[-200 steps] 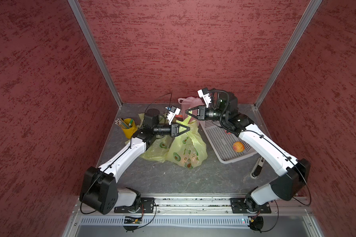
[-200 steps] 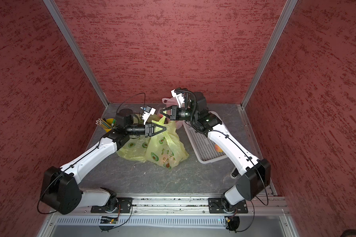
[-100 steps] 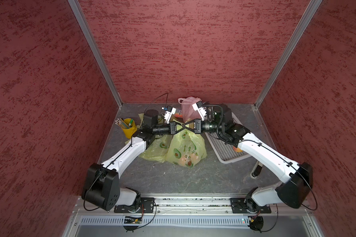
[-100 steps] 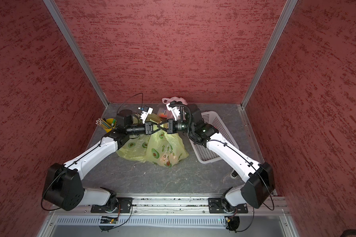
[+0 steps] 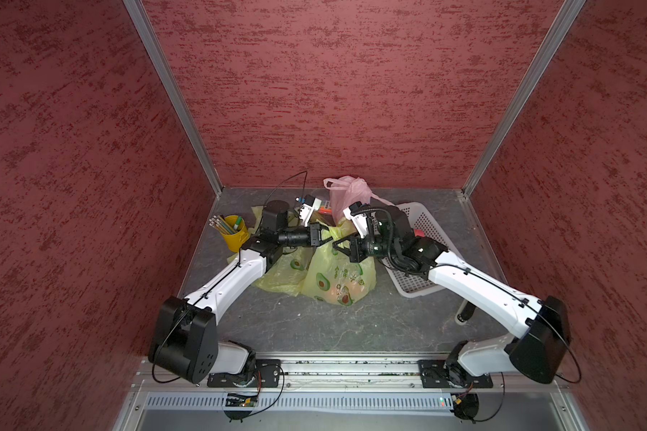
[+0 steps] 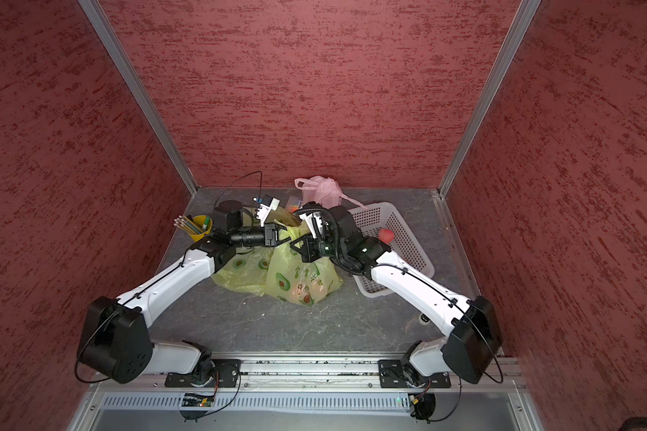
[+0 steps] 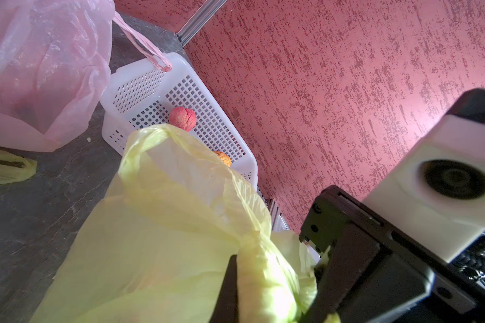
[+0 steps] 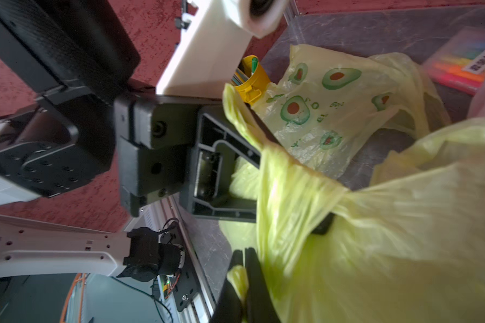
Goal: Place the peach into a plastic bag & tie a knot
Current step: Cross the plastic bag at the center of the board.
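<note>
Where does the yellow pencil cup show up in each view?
Top view: yellow pencil cup at far left, beside the left arm.
Top view: cup in the matching far-left spot.
Left wrist: not in it.
Right wrist: cup beside the left arm's wrist.
Shared landmark: the yellow bag, visible in all four.

Robot lab test cell, grey desk point(image 5: 314, 328) boxed by red textured panels point(image 5: 333, 93) behind and beside it, aluminium corner posts point(image 5: 172, 93), mounting rail point(image 5: 352, 367) along the desk's front edge carrying two white robot arms point(image 5: 232, 283), slotted cable duct point(image 5: 352, 402) and bare circuit board point(image 5: 241, 401) below.
</note>
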`<act>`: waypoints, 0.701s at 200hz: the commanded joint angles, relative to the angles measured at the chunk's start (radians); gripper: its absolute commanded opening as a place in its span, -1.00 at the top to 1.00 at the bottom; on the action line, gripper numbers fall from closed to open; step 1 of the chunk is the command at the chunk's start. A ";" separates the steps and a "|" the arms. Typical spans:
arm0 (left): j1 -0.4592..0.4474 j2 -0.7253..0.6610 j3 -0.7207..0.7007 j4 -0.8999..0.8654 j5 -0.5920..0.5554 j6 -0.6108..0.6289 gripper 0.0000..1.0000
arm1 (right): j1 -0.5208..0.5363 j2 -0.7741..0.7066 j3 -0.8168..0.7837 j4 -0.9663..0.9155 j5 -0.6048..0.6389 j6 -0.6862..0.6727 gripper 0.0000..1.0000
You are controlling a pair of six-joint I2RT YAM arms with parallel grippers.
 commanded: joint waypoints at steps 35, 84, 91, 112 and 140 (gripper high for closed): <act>-0.004 -0.025 0.001 -0.019 0.018 0.011 1.00 | 0.015 0.077 0.014 -0.098 0.180 -0.089 1.00; -0.006 -0.056 -0.017 -0.062 0.027 0.042 0.63 | 0.013 0.077 0.049 -0.055 0.201 -0.077 1.00; -0.007 -0.058 -0.019 -0.066 0.027 0.046 0.60 | 0.013 0.079 0.054 -0.055 0.200 -0.076 1.00; -0.004 -0.062 -0.029 -0.069 0.028 0.050 0.56 | 0.011 0.084 0.060 -0.054 0.185 -0.073 1.00; -0.004 -0.062 -0.039 -0.062 0.032 0.049 0.48 | 0.008 0.079 0.057 -0.050 0.163 -0.072 1.00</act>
